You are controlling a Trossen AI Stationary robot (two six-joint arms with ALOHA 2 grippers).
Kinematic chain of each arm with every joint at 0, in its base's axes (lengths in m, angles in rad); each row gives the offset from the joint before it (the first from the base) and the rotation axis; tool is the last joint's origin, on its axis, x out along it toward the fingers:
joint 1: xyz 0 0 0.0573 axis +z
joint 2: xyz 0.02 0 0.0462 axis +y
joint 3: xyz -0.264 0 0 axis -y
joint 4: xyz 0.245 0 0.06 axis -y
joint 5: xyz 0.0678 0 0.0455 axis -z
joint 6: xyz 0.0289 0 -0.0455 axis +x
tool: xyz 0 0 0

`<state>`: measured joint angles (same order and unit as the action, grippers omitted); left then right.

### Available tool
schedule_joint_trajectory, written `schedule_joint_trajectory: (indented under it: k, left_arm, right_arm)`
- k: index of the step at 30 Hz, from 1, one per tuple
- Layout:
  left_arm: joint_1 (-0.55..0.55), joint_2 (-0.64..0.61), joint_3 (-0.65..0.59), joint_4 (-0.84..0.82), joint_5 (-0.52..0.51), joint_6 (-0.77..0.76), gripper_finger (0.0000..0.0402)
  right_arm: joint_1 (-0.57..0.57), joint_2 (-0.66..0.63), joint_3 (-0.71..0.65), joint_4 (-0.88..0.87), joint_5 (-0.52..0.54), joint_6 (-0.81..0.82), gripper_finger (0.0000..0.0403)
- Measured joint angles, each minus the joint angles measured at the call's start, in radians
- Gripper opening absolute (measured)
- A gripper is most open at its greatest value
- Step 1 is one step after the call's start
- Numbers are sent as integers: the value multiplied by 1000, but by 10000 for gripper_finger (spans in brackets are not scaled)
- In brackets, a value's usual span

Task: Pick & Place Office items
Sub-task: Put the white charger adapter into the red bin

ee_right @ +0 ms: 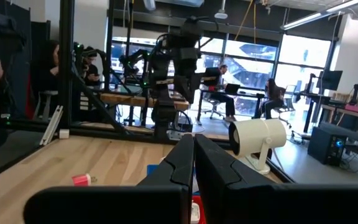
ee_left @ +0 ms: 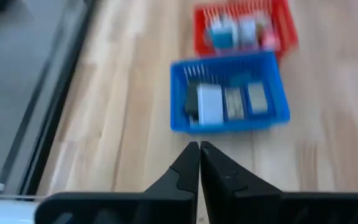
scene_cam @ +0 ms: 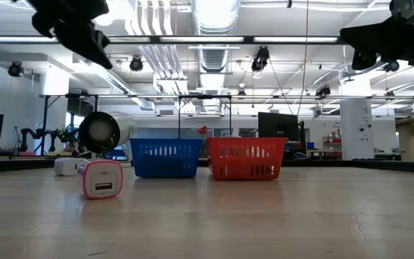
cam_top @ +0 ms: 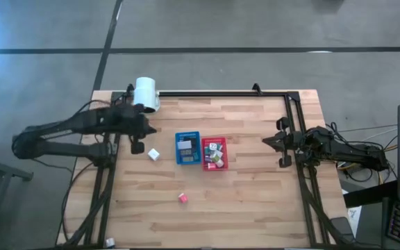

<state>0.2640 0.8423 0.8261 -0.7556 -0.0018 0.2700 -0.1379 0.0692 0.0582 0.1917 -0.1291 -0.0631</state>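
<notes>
The office items are small cubes and flat pieces. A white cube point(cam_top: 153, 154) and a pink cube point(cam_top: 182, 198) lie loose on the wooden table. The rest fill the blue tray point(cam_top: 187, 147) and the red tray point(cam_top: 214, 153) at mid-table. In the left wrist view, white and grey pieces lie in the blue tray point(ee_left: 229, 93), and cubes in the red tray point(ee_left: 244, 28). My left gripper point(cam_top: 151, 130) point(ee_left: 199, 149) is shut on nothing, raised above the table left of the blue tray and slanting down toward it. My right gripper point(cam_top: 264, 141) point(ee_right: 193, 140) hangs shut and level, right of the red tray.
A big white cylinder point(cam_top: 146, 94) on a stand sits at the table's far left corner, just behind my left arm. A black frame rail point(cam_top: 221, 93) runs along the far edge and down both sides. Bare wood lies in front of the trays. People sit in the room beyond.
</notes>
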Motion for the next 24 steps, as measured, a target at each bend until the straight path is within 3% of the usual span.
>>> schedule_joint_trajectory:
  k: [4, 7, 17, 24]
  left_arm:
    - [0, 170, 140, -172, -4, 143, 26]
    - [0, 268, 178, -249, 0, 184, 41]
    - [-5, 471, 177, -363, 73, 324, 184]
    - [-59, 514, 85, -304, 70, 432, 263]
  right_arm:
    - [0, 0, 0, 0, 0, -4, 8]
    - [0, 2, 0, 0, 0, -5, 8]
    - [0, 13, 0, -2, -1, -14, 8]
    - [0, 13, 0, -5, -2, -15, 8]
